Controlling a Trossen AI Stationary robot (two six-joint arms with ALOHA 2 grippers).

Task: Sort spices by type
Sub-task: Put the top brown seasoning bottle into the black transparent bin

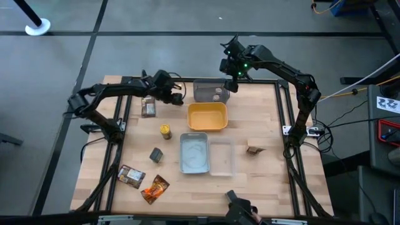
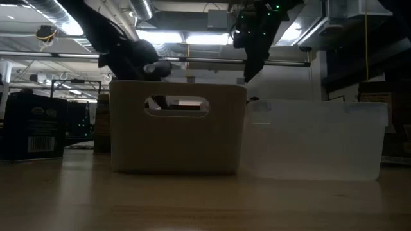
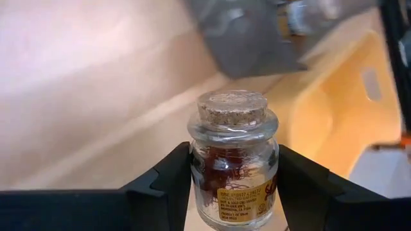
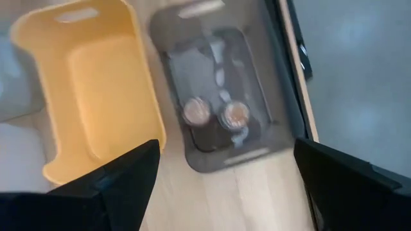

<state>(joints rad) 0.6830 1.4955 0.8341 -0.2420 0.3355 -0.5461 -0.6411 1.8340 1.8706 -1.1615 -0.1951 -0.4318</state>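
My left gripper is shut on a small cork-topped glass jar of red-brown threads, just left of the grey tray. Two small round brown-topped jars stand on that tray's floor. My right gripper is open and empty, high above the grey tray near the table's far edge. On the table's left part lie a brown packet, a yellow-lidded jar, a dark cube box, another brown packet and an orange packet. My left gripper pinches the jar's glass body between its two fingers, one on each side, below the neck. The cork top stands free above the fingers. The arm reaches in from the table's left. The jar sits upright in the hold, above the table.
A yellow tray sits just near of the grey one. A pale-blue tray and a clear tray stand side by side toward the near edge. A small brown item lies right of the clear tray.
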